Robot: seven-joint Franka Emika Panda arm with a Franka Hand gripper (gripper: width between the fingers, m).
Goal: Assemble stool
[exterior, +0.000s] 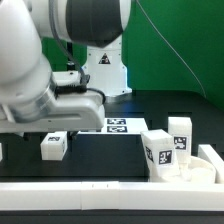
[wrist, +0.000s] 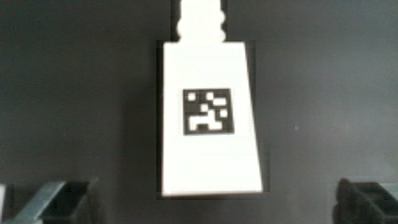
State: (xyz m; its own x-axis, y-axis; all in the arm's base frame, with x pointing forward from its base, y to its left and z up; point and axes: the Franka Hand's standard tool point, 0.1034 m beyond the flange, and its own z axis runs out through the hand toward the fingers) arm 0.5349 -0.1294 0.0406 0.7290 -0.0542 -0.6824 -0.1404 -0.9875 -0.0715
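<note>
Nearest, the round seat (exterior: 200,172) lies at the exterior view's right, with two upright legs (exterior: 160,150) standing at it. Farther back, a loose leg (wrist: 210,110) lies flat on the table beneath the gripper (wrist: 210,203), whose fingers (wrist: 54,200) are spread wide. The step in hand looks like picking up this leg; next, descend and close squarely across its sides

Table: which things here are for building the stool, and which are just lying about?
For the stool: seat; lone leg; near leg; far leg.
Just lying about: marker board; wall strip.
</note>
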